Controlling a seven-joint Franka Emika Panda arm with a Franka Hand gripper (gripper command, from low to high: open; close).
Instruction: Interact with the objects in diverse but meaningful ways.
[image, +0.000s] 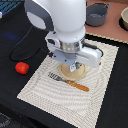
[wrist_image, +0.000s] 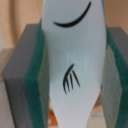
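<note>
- Tool (image: 74, 67): I see its green-padded fingers (wrist_image: 36, 80) pressed against both sides of a white fish-shaped object with black markings (wrist_image: 75, 60), clamped.
- Small red tomato (image: 21, 68): on the black desk (image: 15, 30), beside the beige woven placemat (image: 55, 95).
- Wooden-handled fork (image: 67, 81): on the placemat.

Exterior view: a raised camera off the arm looks obliquely down on the dark worktop (image: 7, 65), near enough that the arm's white upper links run out of the top edge. A striped mat (image: 95, 95) fills the middle; a tomato (image: 21, 68) lies toward the exterior view's left and a grey pot (image: 96, 14) sits at the far side. Wrist view: a camera on the wrist looks along the gripper (wrist_image: 75, 65) at very close range, so that a white, dark-lined object (wrist_image: 75, 45) between green-padded fingers (wrist_image: 36, 80) fills the frame, blurred. Shared region: only the gripper (image: 75, 66) over the mat's middle.
</note>
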